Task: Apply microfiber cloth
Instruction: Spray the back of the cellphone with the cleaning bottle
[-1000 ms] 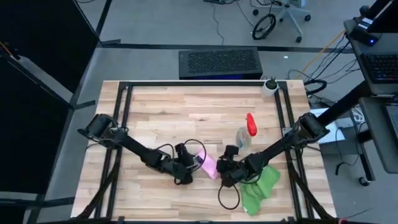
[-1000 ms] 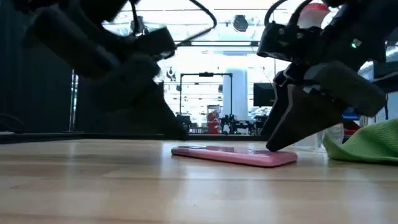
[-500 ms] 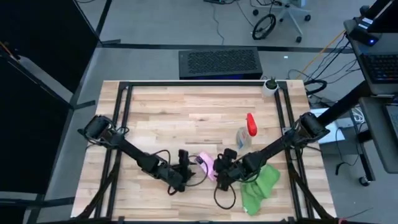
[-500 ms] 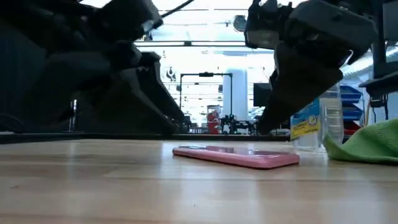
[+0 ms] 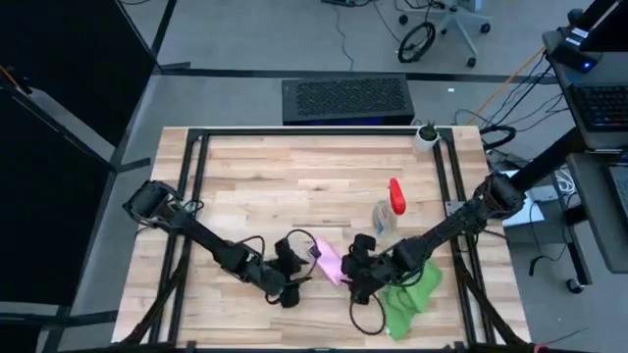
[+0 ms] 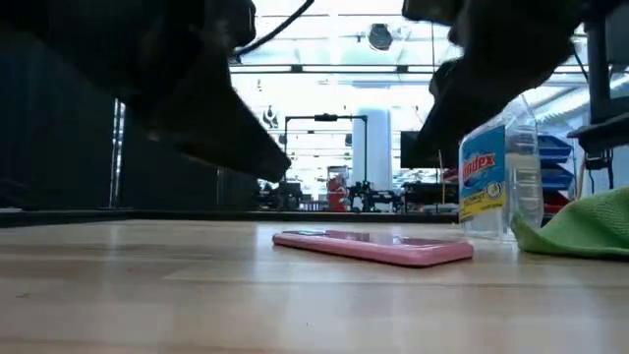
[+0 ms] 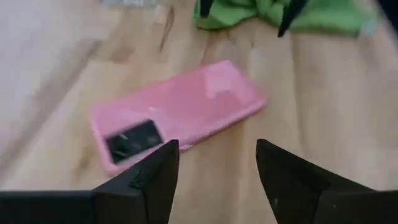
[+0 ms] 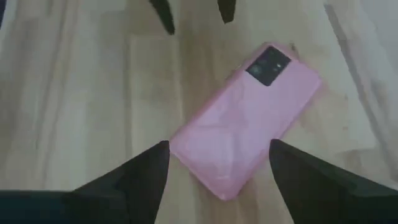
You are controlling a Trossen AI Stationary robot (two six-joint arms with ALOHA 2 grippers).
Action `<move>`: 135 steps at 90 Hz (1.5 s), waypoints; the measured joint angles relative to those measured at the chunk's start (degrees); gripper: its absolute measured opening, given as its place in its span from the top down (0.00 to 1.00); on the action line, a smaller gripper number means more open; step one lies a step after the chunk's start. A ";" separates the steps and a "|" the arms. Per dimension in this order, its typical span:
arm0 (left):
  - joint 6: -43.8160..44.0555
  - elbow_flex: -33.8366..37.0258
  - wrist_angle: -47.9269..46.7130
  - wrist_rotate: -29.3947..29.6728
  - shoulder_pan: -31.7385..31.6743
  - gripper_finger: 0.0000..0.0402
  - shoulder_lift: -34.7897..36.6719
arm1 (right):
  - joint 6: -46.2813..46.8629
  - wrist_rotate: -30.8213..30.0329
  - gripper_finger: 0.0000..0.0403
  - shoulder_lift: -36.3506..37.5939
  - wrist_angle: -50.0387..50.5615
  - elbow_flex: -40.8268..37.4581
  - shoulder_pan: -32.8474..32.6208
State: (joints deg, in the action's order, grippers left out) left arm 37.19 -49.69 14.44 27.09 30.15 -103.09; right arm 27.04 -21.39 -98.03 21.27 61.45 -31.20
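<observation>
The green microfiber cloth (image 5: 412,296) lies crumpled on the wood near the table's near right, and shows in the low view (image 6: 580,231) too. A pink phone (image 5: 329,261) lies flat on the table, camera side up (image 7: 180,109). My left gripper (image 7: 217,146) hovers open just left of the phone (image 5: 300,269). My right gripper (image 8: 217,146) hovers open over the phone's right end (image 5: 347,277), its arm passing above the cloth. In the low view both grippers hang clear above the phone (image 6: 373,246).
A clear spray bottle with a red nozzle (image 5: 389,208) stands just beyond the phone and cloth, seen in the low view (image 6: 491,172) as well. A black metal frame (image 5: 196,186) borders the table. Bare wood (image 5: 294,176) fills the far half.
Both grippers have risen off the table; the right one's fingertip stood at the phone's right end a second ago and now hangs well above it. My left gripper has also drawn a little toward the near edge. The phone stays flat where it was.
</observation>
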 joint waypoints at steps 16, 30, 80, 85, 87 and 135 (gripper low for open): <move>17.46 -0.02 2.27 -0.50 0.41 0.51 0.02 | -6.72 -2.20 0.36 0.17 7.23 0.02 -1.20; 29.33 0.00 2.16 4.46 0.74 0.51 -0.11 | -7.89 -8.46 0.36 0.17 12.93 0.02 -1.23; 49.29 -0.07 9.89 10.12 0.96 0.51 -8.68 | -13.68 -10.32 0.36 0.10 -0.25 -8.50 -0.54; 49.27 -0.11 10.97 10.24 1.15 0.51 -9.13 | -15.61 -10.10 0.36 0.00 -2.75 -8.48 -0.24; 49.27 -0.11 11.38 10.26 1.22 0.51 -9.29 | -16.47 -10.08 0.36 -0.15 -3.63 -8.48 -0.05; 51.03 -0.13 10.91 10.46 0.49 0.51 -9.51 | -21.63 -7.08 0.36 -5.75 -11.41 -8.38 1.18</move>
State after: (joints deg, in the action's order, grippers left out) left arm 88.22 -49.82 25.35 37.54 30.64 -112.60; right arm 5.41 -28.48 -103.78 9.86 53.07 -30.02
